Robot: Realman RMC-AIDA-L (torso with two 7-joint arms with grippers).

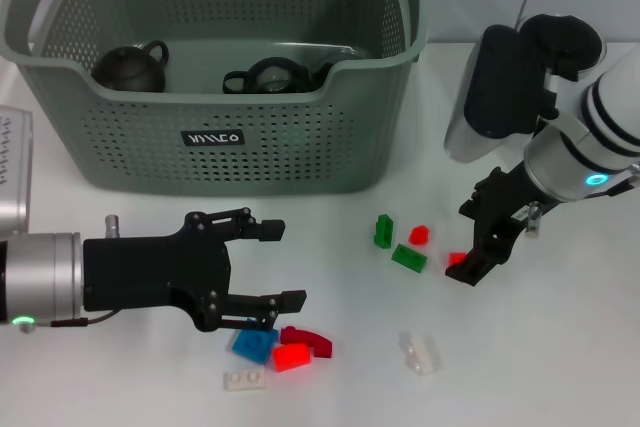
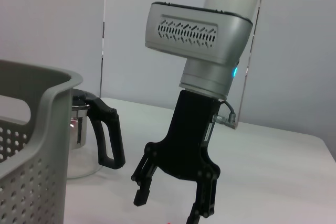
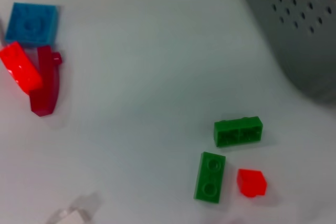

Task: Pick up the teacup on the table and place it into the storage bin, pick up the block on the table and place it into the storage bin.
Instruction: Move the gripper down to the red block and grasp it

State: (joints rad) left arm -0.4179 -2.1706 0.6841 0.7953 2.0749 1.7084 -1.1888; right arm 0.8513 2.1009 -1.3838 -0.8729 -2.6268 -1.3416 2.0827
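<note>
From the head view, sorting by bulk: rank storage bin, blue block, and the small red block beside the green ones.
1. storage bin, largest by far.
2. blue block.
3. small red block, smallest, though it lies slightly farther from the camera.

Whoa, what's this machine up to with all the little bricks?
It is tidying the table into the grey-green storage bin, where two dark teapots already sit. Its left tool hovers open just above the blue block. Its right tool is lowered beside the green blocks, holding nothing that shows.
</note>
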